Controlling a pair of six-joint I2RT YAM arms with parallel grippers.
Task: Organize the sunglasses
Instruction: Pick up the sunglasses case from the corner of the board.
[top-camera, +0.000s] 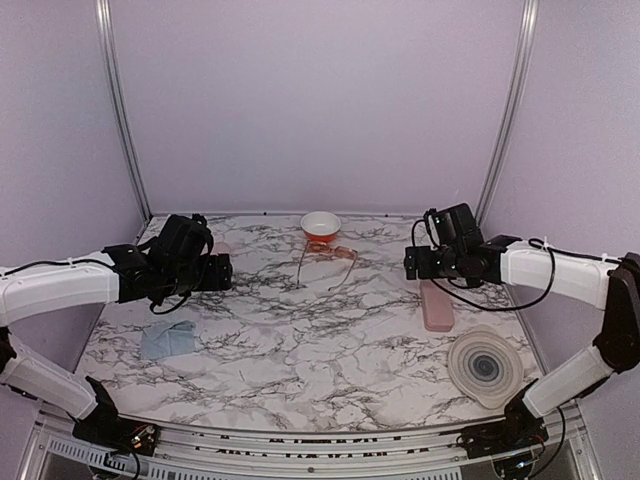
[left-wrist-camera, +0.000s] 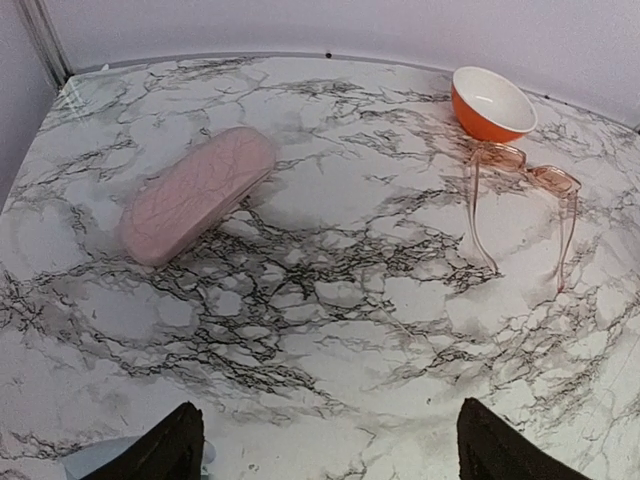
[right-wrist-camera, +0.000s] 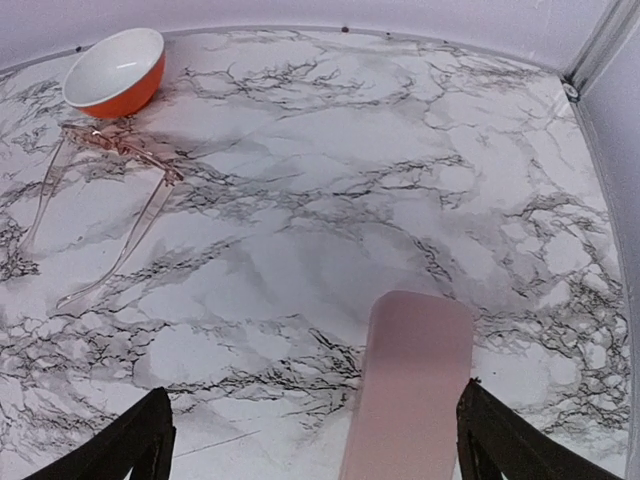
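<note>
One clear plastic-framed pair of sunglasses with orange-brown lenses lies unfolded on the marble table, just in front of an orange bowl. It also shows in the left wrist view and in the right wrist view. My left gripper is open and empty, hovering left of the sunglasses; in its wrist view only table lies between the fingertips. My right gripper is open and empty, to the right of the sunglasses, above the end of a pink case.
A second pink case lies at the back left, mostly hidden under my left arm in the top view. A light blue cloth lies at the front left. A round stack of pale dishes sits at the front right. The right case lies near the right wall.
</note>
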